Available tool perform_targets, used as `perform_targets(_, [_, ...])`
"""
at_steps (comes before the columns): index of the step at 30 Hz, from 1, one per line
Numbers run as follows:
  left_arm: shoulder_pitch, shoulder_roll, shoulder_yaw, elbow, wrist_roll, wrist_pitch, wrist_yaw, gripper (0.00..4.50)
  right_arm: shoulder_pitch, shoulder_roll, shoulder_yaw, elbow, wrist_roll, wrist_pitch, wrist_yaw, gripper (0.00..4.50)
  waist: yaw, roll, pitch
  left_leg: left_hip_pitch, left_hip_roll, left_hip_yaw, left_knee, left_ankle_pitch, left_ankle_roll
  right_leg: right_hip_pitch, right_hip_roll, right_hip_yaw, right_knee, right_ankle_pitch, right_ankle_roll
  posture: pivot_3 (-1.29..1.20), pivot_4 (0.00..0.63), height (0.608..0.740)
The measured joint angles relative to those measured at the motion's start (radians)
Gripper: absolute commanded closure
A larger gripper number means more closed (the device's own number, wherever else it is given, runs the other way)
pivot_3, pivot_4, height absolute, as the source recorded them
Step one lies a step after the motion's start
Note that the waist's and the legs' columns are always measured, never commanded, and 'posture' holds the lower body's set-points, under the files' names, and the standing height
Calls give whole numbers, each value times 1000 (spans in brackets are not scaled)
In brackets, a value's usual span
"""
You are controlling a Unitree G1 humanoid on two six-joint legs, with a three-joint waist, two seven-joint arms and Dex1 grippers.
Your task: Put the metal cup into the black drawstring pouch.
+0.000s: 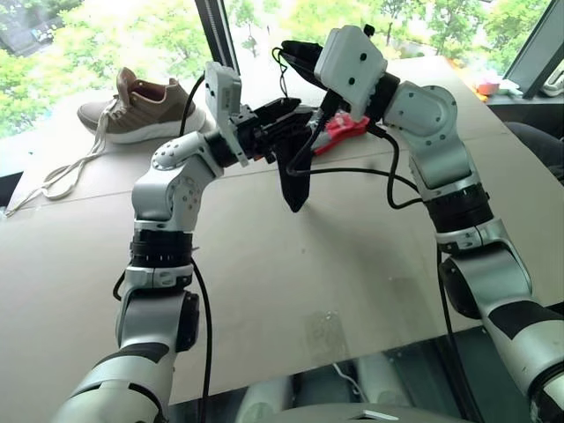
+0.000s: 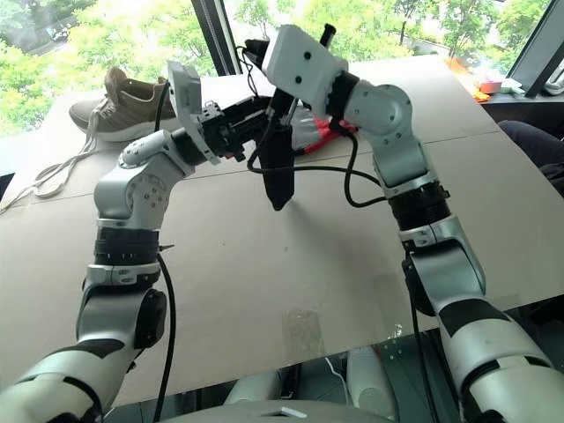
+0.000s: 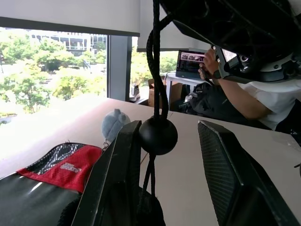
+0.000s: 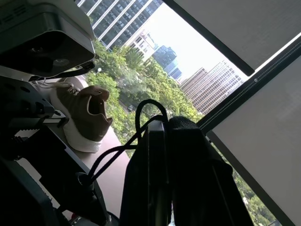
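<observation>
The black drawstring pouch (image 1: 295,181) hangs limp in the air above the table, tapering to a point at its lower end. My right gripper (image 1: 297,53) is shut on its drawstring cord, and the fabric (image 4: 197,165) hangs below that gripper. My left gripper (image 3: 171,127) reaches in from the left beside the pouch's mouth. Its jaws stand apart, with the drawstring cord and its round black stopper (image 3: 157,135) hanging between them, the stopper resting against one finger (image 3: 117,174). The metal cup is out of view.
A brown shoe (image 1: 141,106) with loose laces lies at the table's far left. A black-and-red zip case (image 1: 339,132) lies behind the pouch, with a small grey plush (image 3: 115,123) near it. The cardboard-covered table (image 1: 308,264) spreads below. A person (image 3: 240,94) sits at a laptop beyond.
</observation>
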State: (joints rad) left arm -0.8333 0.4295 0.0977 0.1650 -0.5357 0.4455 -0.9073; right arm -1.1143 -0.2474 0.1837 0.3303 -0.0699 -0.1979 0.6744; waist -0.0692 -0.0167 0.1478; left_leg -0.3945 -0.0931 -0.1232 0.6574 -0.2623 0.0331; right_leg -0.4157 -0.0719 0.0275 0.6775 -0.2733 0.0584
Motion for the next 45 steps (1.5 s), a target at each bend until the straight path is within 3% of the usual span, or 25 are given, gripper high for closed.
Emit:
perform_targets(7, [-4,-6,10,0,-16,4,16,2562,3,-3,2,-3,-1,3,6,4500,0,0,0,0,0,0,0,0,0,0,0,0,0,0,0,0,150,740])
perform_targets(10, [-4,-6,10,0,-18,5,17,3427,15,-4,5,-3,-1,4,12,4500,0,0,0,0,0,0,0,0,0,0,0,0,0,0,0,0,150,740])
perform_targets(12, [-4,-14,11,0,-22,10,21,4304,18,-5,5,-3,-1,4,14,4500,0,0,0,0,0,0,0,0,0,0,0,0,0,0,0,0,150,740])
perform_targets(23, [36,-20,6,-27,-8,11,37,4302,15,-12,2,-2,-11,-9,-27,4500,0,0,0,0,0,0,1,0,0,0,0,0,0,0,0,0,150,740])
perform_targets(29, [42,16,-32,32,102,-65,58,4302,-49,-45,-17,83,-79,-82,-170,4500,1,0,0,0,0,0,1,0,0,0,0,0,0,0,0,0,150,740])
perform_targets(45, [82,5,-36,12,108,-108,56,4302,-126,-111,-40,222,-233,-265,-552,4500,-1,0,0,-1,0,0,1,0,0,-1,0,1,0,0,0,0,150,740])
